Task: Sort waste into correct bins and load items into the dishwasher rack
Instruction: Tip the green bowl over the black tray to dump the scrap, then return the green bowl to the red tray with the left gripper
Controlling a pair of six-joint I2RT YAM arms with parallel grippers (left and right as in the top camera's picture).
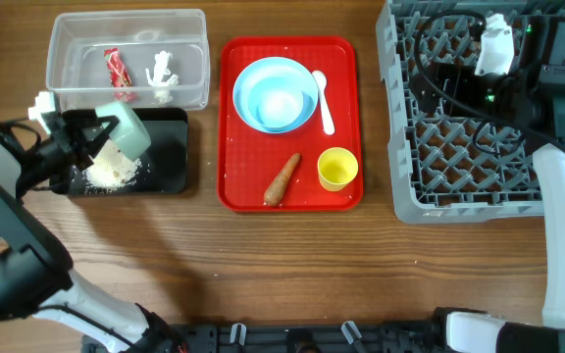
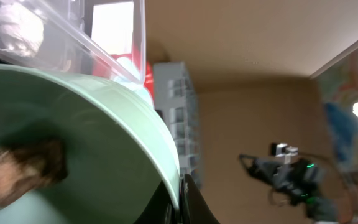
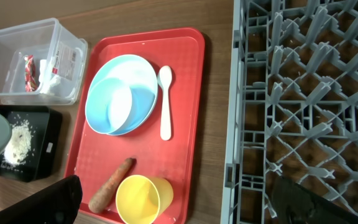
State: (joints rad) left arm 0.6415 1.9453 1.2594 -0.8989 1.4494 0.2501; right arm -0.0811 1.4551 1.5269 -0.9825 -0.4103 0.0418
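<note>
Pale-green bowl (image 1: 128, 132) tilts over the black bin (image 1: 170, 162), its rim clamped in the left gripper (image 1: 94, 137); the right gripper (image 3: 185, 202) gapes wide, empty. We judge 1 risk: excess tilt drops the brown lump (image 2: 23, 168) outside.

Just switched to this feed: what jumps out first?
The left gripper holds the pale-green bowl tilted over the black tub at far left, white crumbs piled beneath it. The red tray at centre carries a blue bowl, carrot piece and yellow cup; the grey rack stands at right.
</note>
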